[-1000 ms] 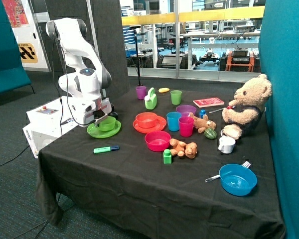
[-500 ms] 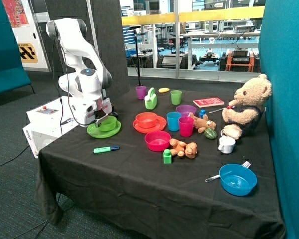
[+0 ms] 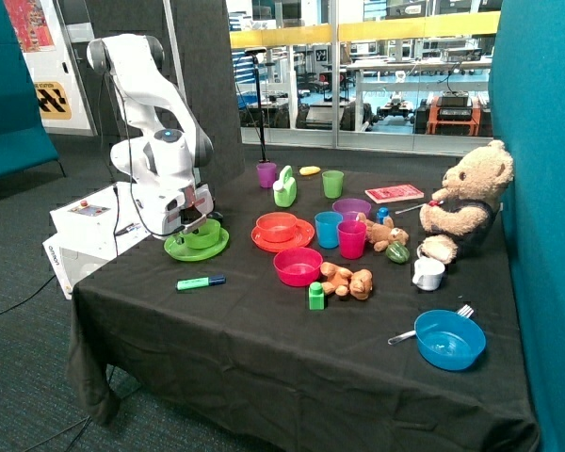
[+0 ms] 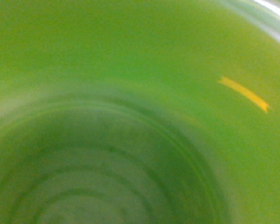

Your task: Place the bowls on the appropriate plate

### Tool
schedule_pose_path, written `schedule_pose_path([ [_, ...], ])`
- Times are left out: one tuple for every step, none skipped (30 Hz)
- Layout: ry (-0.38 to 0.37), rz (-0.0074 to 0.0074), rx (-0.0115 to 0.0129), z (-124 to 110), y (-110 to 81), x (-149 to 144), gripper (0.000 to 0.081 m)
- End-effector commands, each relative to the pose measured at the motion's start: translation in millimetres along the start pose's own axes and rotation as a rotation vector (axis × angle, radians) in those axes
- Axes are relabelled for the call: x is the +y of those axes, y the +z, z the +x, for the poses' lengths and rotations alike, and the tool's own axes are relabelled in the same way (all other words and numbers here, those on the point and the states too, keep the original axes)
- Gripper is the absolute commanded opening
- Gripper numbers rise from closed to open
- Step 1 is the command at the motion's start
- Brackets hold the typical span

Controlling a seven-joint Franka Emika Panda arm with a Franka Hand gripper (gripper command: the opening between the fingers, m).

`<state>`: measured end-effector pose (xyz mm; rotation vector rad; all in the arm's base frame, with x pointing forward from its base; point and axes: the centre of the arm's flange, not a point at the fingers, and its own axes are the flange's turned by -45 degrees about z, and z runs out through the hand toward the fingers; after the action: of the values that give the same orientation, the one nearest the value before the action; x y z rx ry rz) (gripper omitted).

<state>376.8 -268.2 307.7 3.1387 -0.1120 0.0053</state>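
The lime green bowl (image 3: 205,234) sits on the green plate (image 3: 184,250) at the table's corner beside the robot base. My gripper (image 3: 192,224) is down at the bowl's rim on the side towards the robot. In the wrist view the green bowl's inside (image 4: 130,116) fills the whole picture. The orange-red bowl (image 3: 277,226) sits on the orange plate (image 3: 301,239) in the middle of the table, well apart from the gripper.
A pink bowl (image 3: 298,266) stands in front of the orange plate and a green marker (image 3: 201,282) lies in front of the green plate. Cups (image 3: 340,231), small toys (image 3: 347,281), a teddy bear (image 3: 471,198) and a blue bowl (image 3: 449,339) stand farther from the robot.
The arm's wrist has stayed almost still over the green plate. The green bowl stays on its plate; nothing else has moved.
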Motion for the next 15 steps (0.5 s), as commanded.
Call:
schedule_pose_path([
  [-0.031,0.0008,-0.0034,4,-11.7,-11,0.0531],
  [-0.035,0.0008,-0.0034,6,-13.4,-13,0.0523],
  [-0.039,0.0008,-0.0034,7,-15.0,-16,0.0516],
  [-0.050,0.0009,-0.0034,9,-17.0,-19,0.0509],
  [-0.062,0.0009,-0.0034,11,-18.9,-23,0.0502],
  [-0.066,0.0009,-0.0034,12,-20.2,-25,0.0497],
  [-0.069,0.0009,-0.0034,13,-21.1,-27,0.0495],
  [-0.071,0.0009,-0.0034,14,-21.6,-28,0.0494],
  [-0.078,0.0009,-0.0034,14,-22.5,-30,0.0492],
  [-0.083,0.0009,-0.0034,15,-23.4,-31,0.0489],
  [-0.091,0.0009,-0.0033,16,-24.7,-33,0.0489],
  [-0.099,0.0009,-0.0033,16,-26.0,-34,0.0489],
  [-0.101,0.0009,-0.0033,17,-27.1,-35,0.0488],
  [-0.105,0.0010,-0.0033,17,-28.2,-36,0.0487],
  [-0.107,0.0010,-0.0033,18,-29.4,-37,0.0486],
])
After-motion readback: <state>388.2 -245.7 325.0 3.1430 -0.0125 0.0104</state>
